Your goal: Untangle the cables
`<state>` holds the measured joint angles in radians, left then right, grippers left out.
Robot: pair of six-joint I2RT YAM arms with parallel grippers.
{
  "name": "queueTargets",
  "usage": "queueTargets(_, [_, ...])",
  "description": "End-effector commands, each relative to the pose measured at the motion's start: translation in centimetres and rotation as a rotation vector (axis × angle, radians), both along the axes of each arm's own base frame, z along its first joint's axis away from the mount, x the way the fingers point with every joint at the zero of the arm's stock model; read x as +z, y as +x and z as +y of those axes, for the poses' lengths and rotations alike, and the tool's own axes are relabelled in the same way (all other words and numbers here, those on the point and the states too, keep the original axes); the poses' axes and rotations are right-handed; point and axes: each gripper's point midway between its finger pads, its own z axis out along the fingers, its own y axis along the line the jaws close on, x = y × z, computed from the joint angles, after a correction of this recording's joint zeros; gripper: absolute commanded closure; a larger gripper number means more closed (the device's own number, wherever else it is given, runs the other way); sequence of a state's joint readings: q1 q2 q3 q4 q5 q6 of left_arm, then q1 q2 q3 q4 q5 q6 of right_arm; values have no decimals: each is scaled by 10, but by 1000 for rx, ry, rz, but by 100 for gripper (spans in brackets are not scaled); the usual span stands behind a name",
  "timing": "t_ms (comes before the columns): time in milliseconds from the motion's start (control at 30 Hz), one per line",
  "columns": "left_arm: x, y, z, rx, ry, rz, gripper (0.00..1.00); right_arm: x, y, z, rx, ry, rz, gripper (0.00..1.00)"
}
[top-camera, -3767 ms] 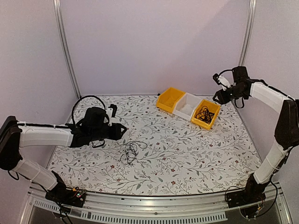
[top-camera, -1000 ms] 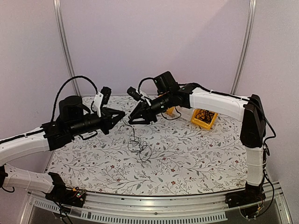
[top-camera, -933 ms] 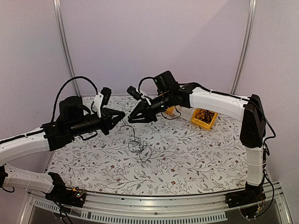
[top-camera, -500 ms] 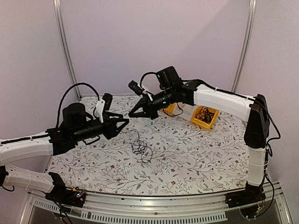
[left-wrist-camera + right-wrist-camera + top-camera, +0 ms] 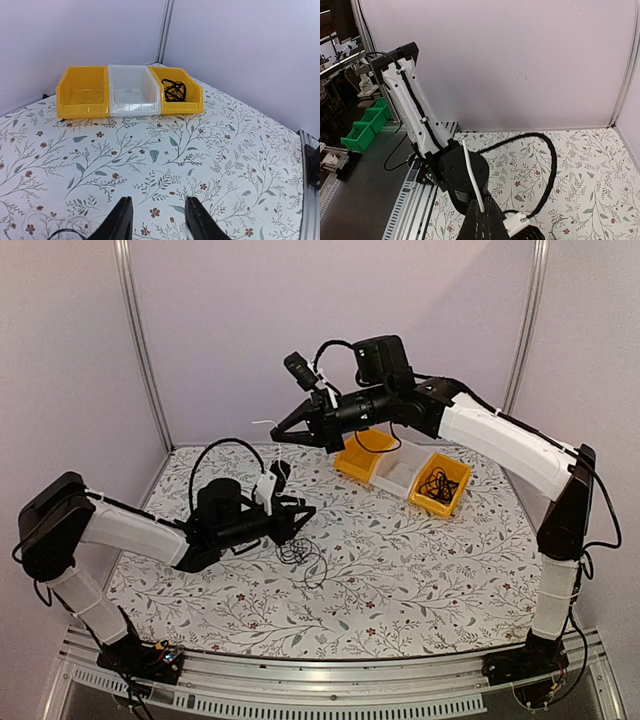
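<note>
Right fingers [image 5: 281,432] have risen — cables [image 5: 299,555] lie just beside left fingers [image 5: 304,511].

One clump of cables [image 5: 300,558] lies on the flowered table [image 5: 450,570], a little left of centre in the overhead view. It is made of very thin black wires in loose, scribbly loops, resting on the surface. A second clump [image 5: 437,485] sits inside the rightmost yellow bin [image 5: 443,508], at upper right. The left wrist view shows that second clump [image 5: 174,90] as a denser dark knot.
</note>
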<state>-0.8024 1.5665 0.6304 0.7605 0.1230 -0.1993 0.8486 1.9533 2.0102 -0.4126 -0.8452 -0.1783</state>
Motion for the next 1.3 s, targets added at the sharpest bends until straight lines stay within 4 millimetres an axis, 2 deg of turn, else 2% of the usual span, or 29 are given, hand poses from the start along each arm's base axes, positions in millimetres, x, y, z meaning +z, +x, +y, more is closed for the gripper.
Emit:
queueTargets(0, [-8, 26, -26, 5, -28, -31, 72, 84, -10, -27, -25, 123, -151, 100])
queueTargets(67, [-34, 37, -29, 21, -11, 32, 86, 119, -6, -44, -85, 169, -237, 100])
queueTargets(100, [-44, 43, -29, 25, -15, 69, 90, 136, -2, -54, -125, 188, -283, 100])
queueTargets(233, [-84, 54, -19, 54, -15, 206, 90, 210, 5, -106, -277, 286, -478, 100])
queueTargets(367, [-121, 68, 1, 145, 35, 324, 91, 258, 34, -174, -442, 345, -598, 100])
queueTargets(467, [-149, 74, 19, 207, 36, 447, 91, 290, 44, -227, -554, 390, -652, 100])
queueTargets(533, [-166, 76, 33, 254, 39, 522, 91, 303, 50, -255, -625, 401, -693, 100])
queueTargets(600, [-175, 76, 44, 277, 32, 562, 91, 310, 55, -275, -683, 404, -713, 100])
queueTargets(667, [-172, 74, 49, 276, 7, 563, 90, 309, 62, -284, -727, 390, -721, 100])
queueTargets(833, [-145, 66, 47, 218, -43, 521, 83, 278, 96, -289, -815, 302, -712, 100])
queueTargets(1000, [-104, 59, 48, 191, -101, 468, 76, 242, 122, -301, -870, 220, -675, 100])
queueTargets(1033, [-98, 58, 51, 196, -108, 463, 75, 230, 130, -303, -878, 199, -655, 100])
queueTargets(1267, [-47, 48, 61, 201, -143, 383, 71, 183, 150, -302, -887, 146, -569, 100])
